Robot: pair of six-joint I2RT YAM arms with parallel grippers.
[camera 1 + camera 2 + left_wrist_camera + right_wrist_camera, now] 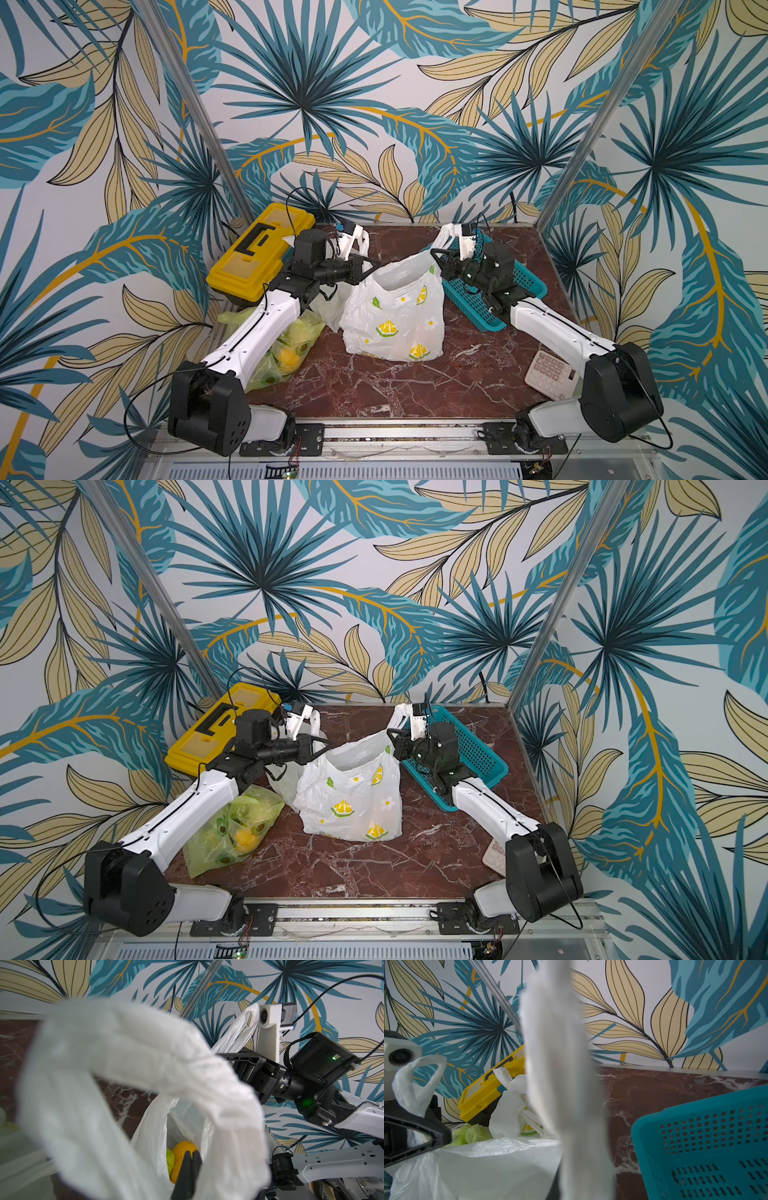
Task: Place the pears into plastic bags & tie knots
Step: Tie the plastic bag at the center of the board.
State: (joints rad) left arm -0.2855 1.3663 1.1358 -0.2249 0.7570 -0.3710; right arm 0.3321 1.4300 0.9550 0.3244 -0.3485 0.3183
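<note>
Leaf-print wall [374, 83] on three sides; dark red marble surface [415, 386] w/ both arms reaching in from the near edge.

Far left: yellow toolbox [253, 257], not part of the job. Below it a green bag [286, 349] lies under the left arm w/ pears [289, 356] showing through, so that one looks filled. Its top is covered by the arm; can't tell if knotted.

Plain white bag [328, 307] slumps just behind the left gripper [374, 264]. Contents and knot not readable.

Centre: lemon-print bag [395, 316] stands open. The left wrist view shows an orange pear [182, 1155] and a green one beside it inside. Left gripper is pinched tight on one handle, right gripper [436, 252] clamped on the other, handles pulled up and apart. Judging by that, loading here is done or nearly so, and the knot is what's left, not started yet.

Right: teal basket [528, 278], no pears in the part that shows; the rest sits behind the right arm. Calculator [548, 374] is partly cut off by that arm too. Blurred white plastic blocks much of the left wrist view and a middle strip of the right one, so the pear count is unknown.
</note>
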